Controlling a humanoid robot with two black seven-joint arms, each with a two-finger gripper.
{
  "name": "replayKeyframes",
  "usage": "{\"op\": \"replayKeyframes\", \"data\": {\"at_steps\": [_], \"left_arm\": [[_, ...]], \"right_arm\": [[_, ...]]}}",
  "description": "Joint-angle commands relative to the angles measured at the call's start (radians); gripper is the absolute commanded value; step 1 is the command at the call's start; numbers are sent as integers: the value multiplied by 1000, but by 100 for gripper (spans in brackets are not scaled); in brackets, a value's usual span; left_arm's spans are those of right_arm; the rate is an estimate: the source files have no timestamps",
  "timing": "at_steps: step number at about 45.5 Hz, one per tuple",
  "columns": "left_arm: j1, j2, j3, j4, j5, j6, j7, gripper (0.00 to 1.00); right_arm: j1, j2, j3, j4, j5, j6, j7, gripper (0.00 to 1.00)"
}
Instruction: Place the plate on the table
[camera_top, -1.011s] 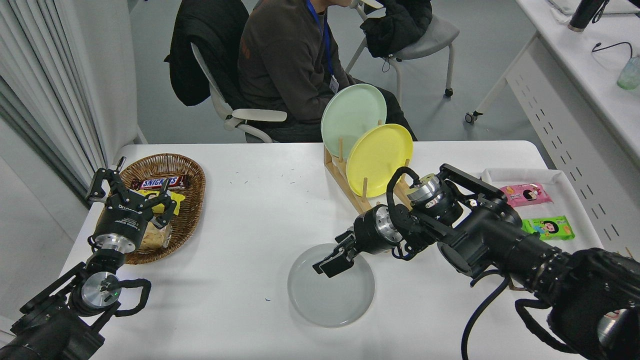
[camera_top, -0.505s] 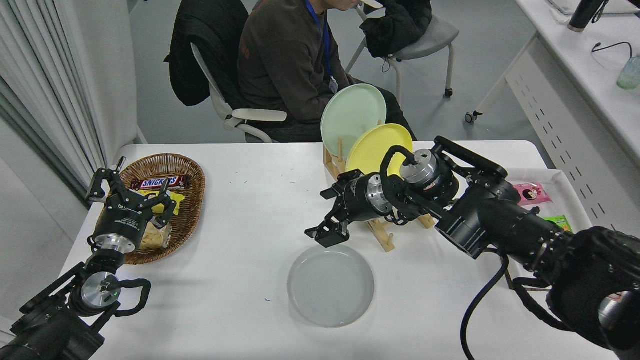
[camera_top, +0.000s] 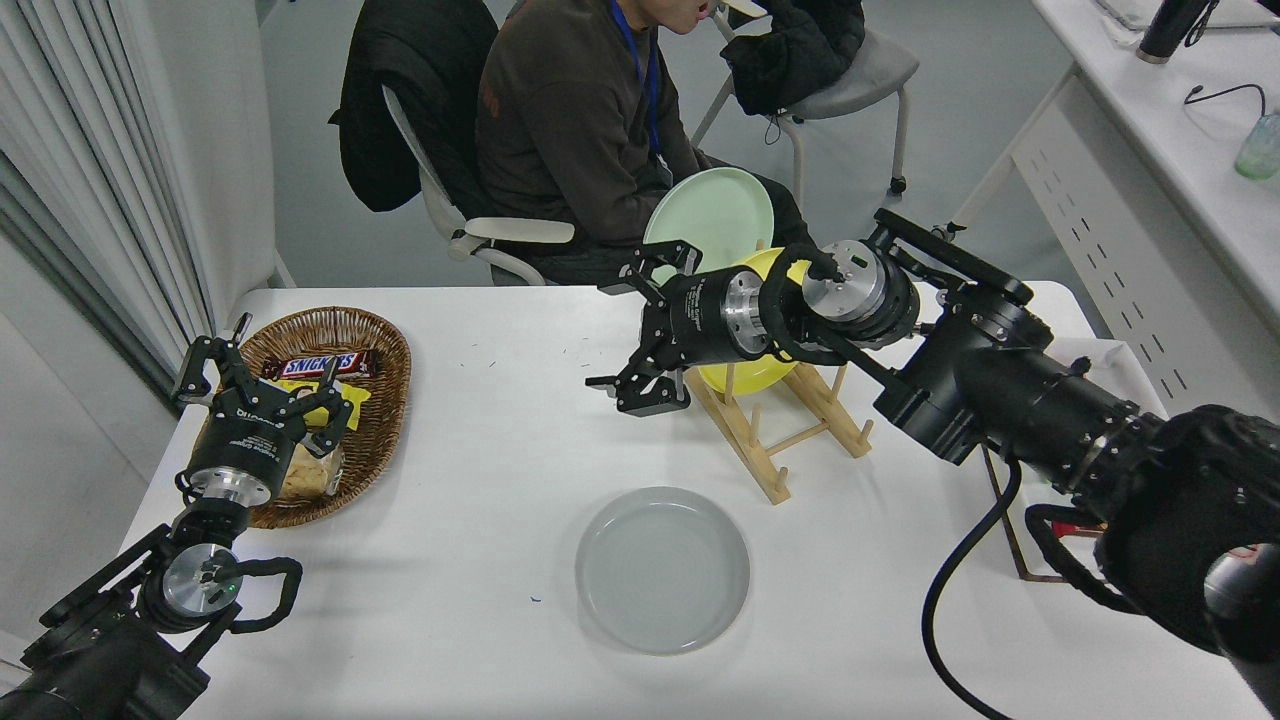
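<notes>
- The light grey plate (camera_top: 662, 569) is lying flat on the white table (camera_top: 480, 440), nearest the camera, untouched.
- The left gripper (camera_top: 262, 385) is sitting parked beside the wicker basket (camera_top: 385, 400), fingers spread.
- The right gripper (camera_top: 640, 330) is hovering above the wooden rack (camera_top: 770, 440), wide and empty.
- Yellow plate (camera_top: 745, 372) and mint plate (camera_top: 715, 210) are standing behind.

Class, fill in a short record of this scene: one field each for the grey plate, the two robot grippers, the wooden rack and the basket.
grey plate: lies flat on the white table, near edge, nothing touching it
right gripper: open, empty, raised in front of the rack, well apart from the grey plate
left gripper: open, parked over the basket at lower left
wooden rack: holds a yellow plate and a mint green plate, both upright
wicker basket: holds snacks, a Snickers bar on top
</notes>
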Motion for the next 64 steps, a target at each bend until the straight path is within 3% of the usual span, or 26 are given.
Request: {"op": "replayKeyframes", "data": {"at_steps": [1, 13, 23, 34, 41, 47, 57, 64], "left_arm": [[0, 0, 0, 0, 0, 0, 0, 98], [0, 0, 0, 0, 0, 0, 0, 98], [0, 0, 0, 0, 0, 0, 0, 98], [0, 0, 0, 0, 0, 0, 0, 98], [0, 0, 0, 0, 0, 0, 0, 98], [0, 0, 0, 0, 0, 0, 0, 98], [0, 0, 0, 0, 0, 0, 0, 98], [0, 0, 0, 0, 0, 0, 0, 98]], "right_arm": [[16, -48, 58, -61, -103, 139, 120, 99], [8, -119, 196, -87, -103, 159, 161, 99], [-29, -215, 185, -116, -106, 169, 321, 99], [-141, -338, 185, -113, -107, 396, 338, 99], [-210, -364, 206, -115, -106, 416, 357, 99], [-285, -375, 268, -116, -106, 416, 446, 99], [-343, -366, 301, -164, -106, 403, 710, 99], [-374, -322, 303, -254, -106, 420, 747, 99]]}}
